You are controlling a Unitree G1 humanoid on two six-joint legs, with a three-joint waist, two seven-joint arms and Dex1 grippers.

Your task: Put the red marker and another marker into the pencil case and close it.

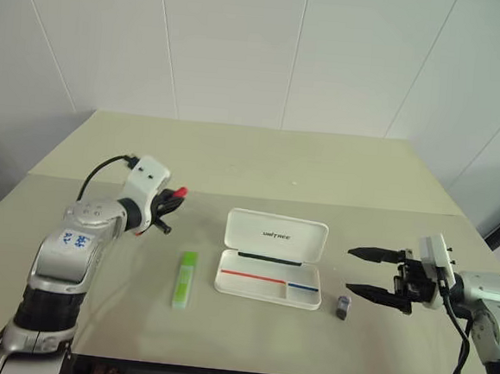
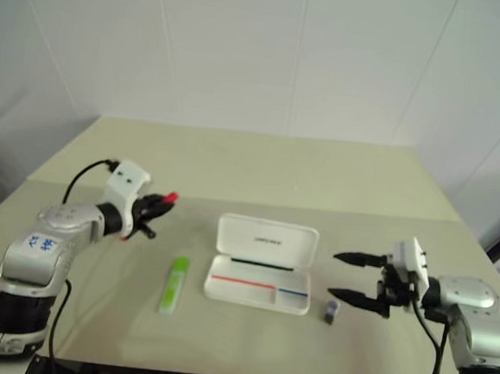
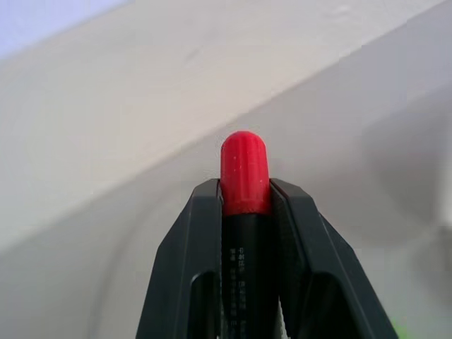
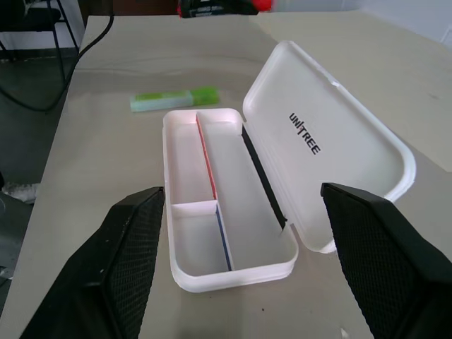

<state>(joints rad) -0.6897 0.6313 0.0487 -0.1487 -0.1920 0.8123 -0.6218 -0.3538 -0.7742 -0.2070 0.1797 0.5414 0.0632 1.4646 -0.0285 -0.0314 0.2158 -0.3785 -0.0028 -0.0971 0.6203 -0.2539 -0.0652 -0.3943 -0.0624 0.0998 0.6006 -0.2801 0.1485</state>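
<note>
The pencil case [image 1: 269,269] lies open near the middle of the table's [image 1: 261,162] front half, its lid [image 1: 277,238] tilted up toward the far edge and its tray toward the near edge. A lime-green highlighter [image 1: 185,279] lies flat just beside the case on its left, running from near edge to far, apart from the case wall. A small dark grey block [image 1: 343,307] sits just off the case's near right corner, between the case and the right gripper [image 1: 366,272]. Nothing lies across the open tray, and the stretch of table between the case and the left gripper [image 1: 173,200] holds only the highlighter.

The left gripper is clamped on the red marker [image 1: 177,195], held up above the table toward its left side, well apart from the case. The right gripper hovers near the table's right edge with its fingers spread wide and nothing between them, pointing at the case.

The left wrist view gives the grip closely: the two black fingers [image 3: 191,254] press both sides of the marker's black barrel, and its red cap stands out past their tips. The right wrist view looks into the tray, showing it empty, split by a long wall and a short cross wall, with a red stripe and a blue one along the divider, and dark lettering inside the lid.
</note>
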